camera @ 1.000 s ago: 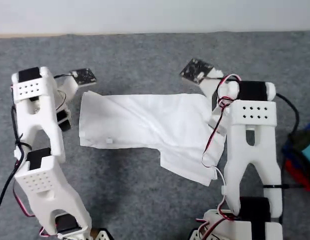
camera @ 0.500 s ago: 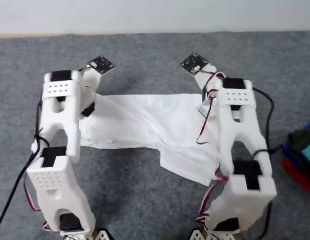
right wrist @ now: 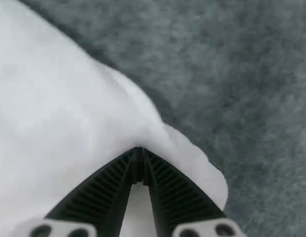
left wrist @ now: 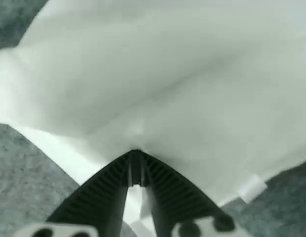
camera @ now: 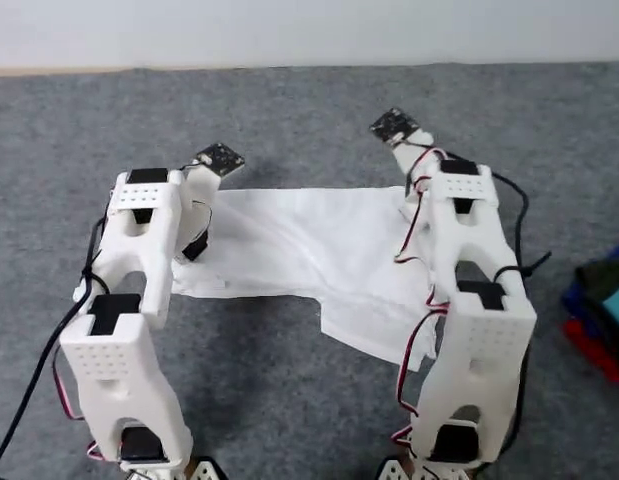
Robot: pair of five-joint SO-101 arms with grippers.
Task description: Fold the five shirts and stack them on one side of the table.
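Shirt: the white cloth shirt (camera: pixel 309 250) lies crumpled and partly folded on the grey felt tabletop (camera: pixel 289 110), between both arms.
Left gripper (left wrist: pixel 135 157): fingers closed, pinching the shirt near its left edge.
Right gripper (right wrist: pixel 138 152): fingers closed on the shirt's far right corner.
Tabletop's right edge: a dark, teal and red pile (camera: pixel 601 310), apart from the shirt.

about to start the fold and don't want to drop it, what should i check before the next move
1. Left hand shut on the white shirt: ok, cloth bunches at its tips.
2. Right hand shut on the shirt's edge: ok.
3. Grips at opposite ends of the shirt: ok.
4. Shirt lying flat: not ok, a creased flap juts out on the near side.
5. Bare table beyond the shirt: ok.
6. Coloured pile at the right edge is folded shirts: cannot tell.
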